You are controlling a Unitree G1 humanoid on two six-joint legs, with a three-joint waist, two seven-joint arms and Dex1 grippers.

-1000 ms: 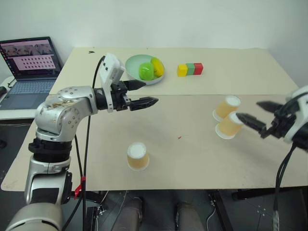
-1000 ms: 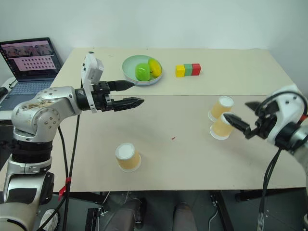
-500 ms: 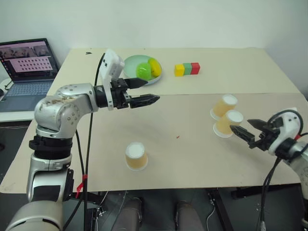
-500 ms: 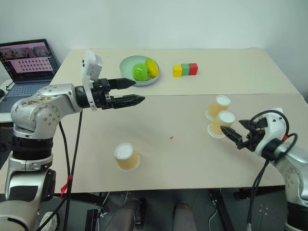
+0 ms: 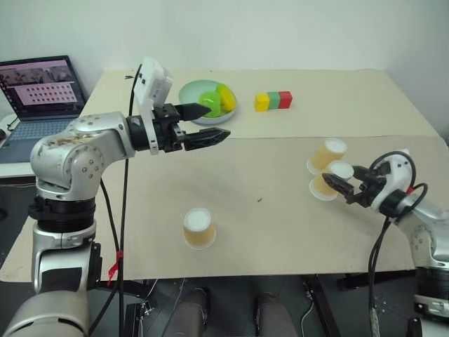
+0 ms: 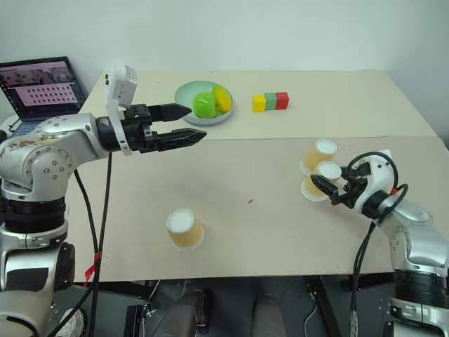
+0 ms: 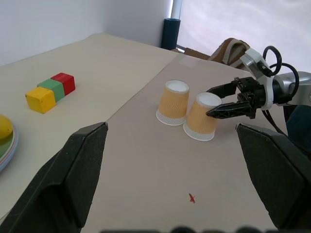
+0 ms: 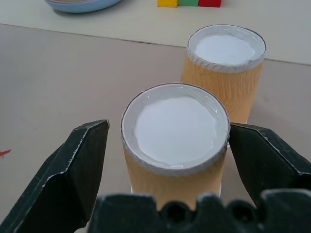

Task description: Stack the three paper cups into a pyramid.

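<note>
On the tan surface [image 5: 280, 225], three inverted paper cups stand: two touching at the right, one [image 5: 198, 228] alone near the front. The left end effector [image 5: 210, 123] hovers spread, well apart from them. The right end effector [image 5: 342, 184], spread, straddles the nearer cup [image 8: 175, 141] without pinching. The cups look light, thin and crushable; a gentle hold across the mid-sides seems best.

Head stereo pair looks fwd and down over the beige tabletop [image 5: 280, 217], both eyes sharing the whole table. Left wrist cam sits high, far off, facing across to the two tan-orange paper cups [image 7: 187, 109] on the right. Right wrist cam looks at the same cups [image 8: 175, 141], v. close.
</note>
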